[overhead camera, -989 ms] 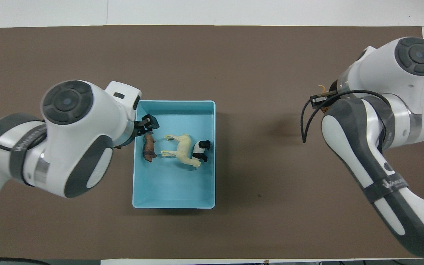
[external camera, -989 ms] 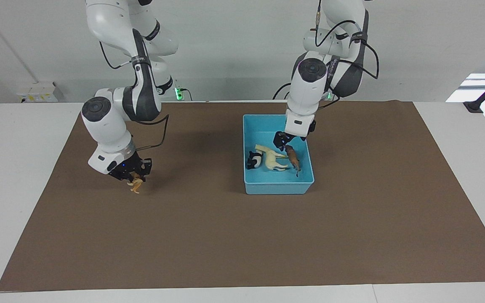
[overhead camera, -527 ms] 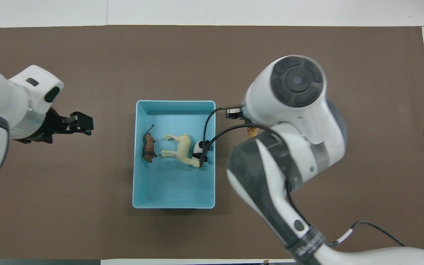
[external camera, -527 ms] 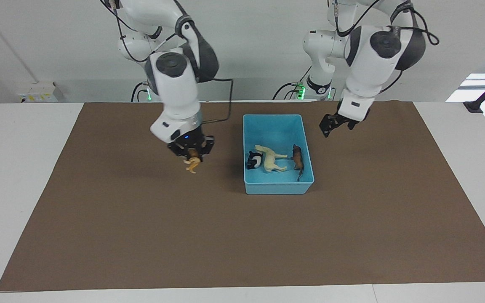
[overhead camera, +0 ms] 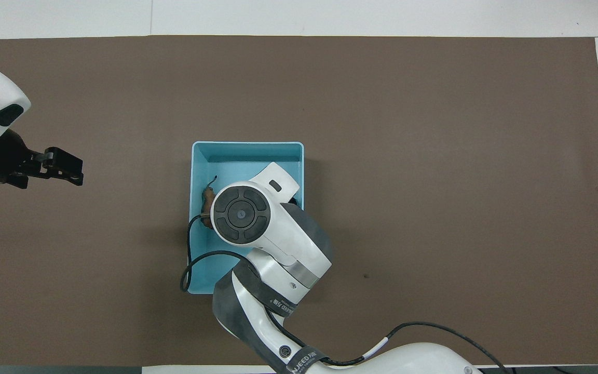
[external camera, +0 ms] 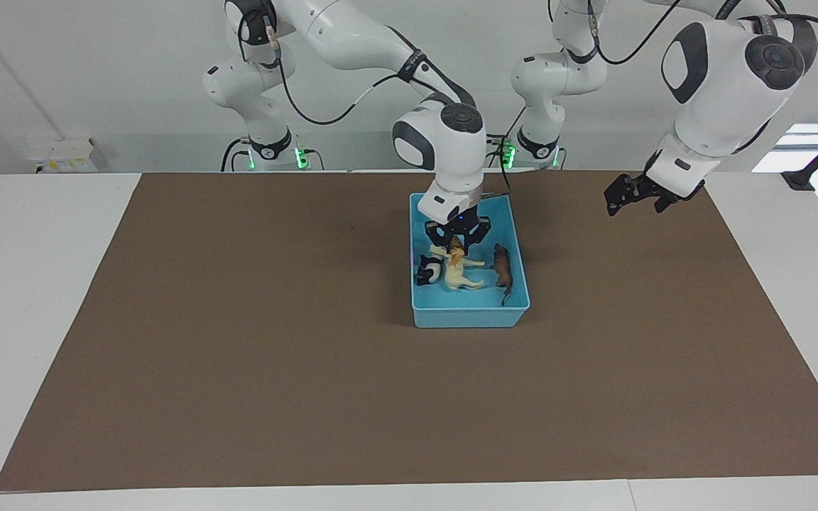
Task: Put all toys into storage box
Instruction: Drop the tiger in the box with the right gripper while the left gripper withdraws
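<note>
The light blue storage box (external camera: 469,316) (overhead camera: 247,145) stands mid-table. In it lie a black-and-white panda (external camera: 428,272), a cream-white horse (external camera: 463,279) and a brown lion (external camera: 501,269) (overhead camera: 207,200). My right gripper (external camera: 459,240) hangs low inside the box, above the horse, starting to open around the orange tiger (external camera: 456,250), which is still at its tips. In the overhead view the right arm hides that gripper, the tiger, the horse and the panda. My left gripper (external camera: 618,199) (overhead camera: 74,171) is open, holds nothing, and is raised over the mat toward the left arm's end.
A brown mat (external camera: 238,355) covers most of the white table. The right arm stretches from its base across the mat to the box.
The right gripper carried the tiger from the right arm's end of the mat to inside the box. The left gripper drew back from the box, leaving the lion inside.
</note>
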You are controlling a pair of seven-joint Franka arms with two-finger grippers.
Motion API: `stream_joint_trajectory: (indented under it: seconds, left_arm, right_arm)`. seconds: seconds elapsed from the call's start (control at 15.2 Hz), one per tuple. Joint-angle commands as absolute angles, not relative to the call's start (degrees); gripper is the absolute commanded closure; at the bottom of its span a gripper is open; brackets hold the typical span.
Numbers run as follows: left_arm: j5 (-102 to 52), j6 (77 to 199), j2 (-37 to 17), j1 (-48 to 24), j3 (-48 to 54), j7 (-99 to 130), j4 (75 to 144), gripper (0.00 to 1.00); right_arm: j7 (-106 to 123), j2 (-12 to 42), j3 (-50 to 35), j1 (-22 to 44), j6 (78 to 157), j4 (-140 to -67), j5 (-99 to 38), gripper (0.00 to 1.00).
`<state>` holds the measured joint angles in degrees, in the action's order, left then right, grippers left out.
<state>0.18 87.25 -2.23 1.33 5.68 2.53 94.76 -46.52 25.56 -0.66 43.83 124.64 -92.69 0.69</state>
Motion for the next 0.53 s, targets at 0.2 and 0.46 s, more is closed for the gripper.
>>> stream_joint_trajectory:
  seconds: [0.2,0.46]
  left_arm:
    - [-0.26,84.11,-1.15,2.2,6.15,0.7,93.6,0.0]
    - [-0.26,86.73,-1.32,0.45,5.8,0.53,93.6,0.0]
  right_arm:
    - [-51.86,24.7,-0.18,42.28,118.32,-86.5,0.09,0.0]
    - [-46.09,19.17,0.53,32.9,114.71,-86.75,1.23,0.0]
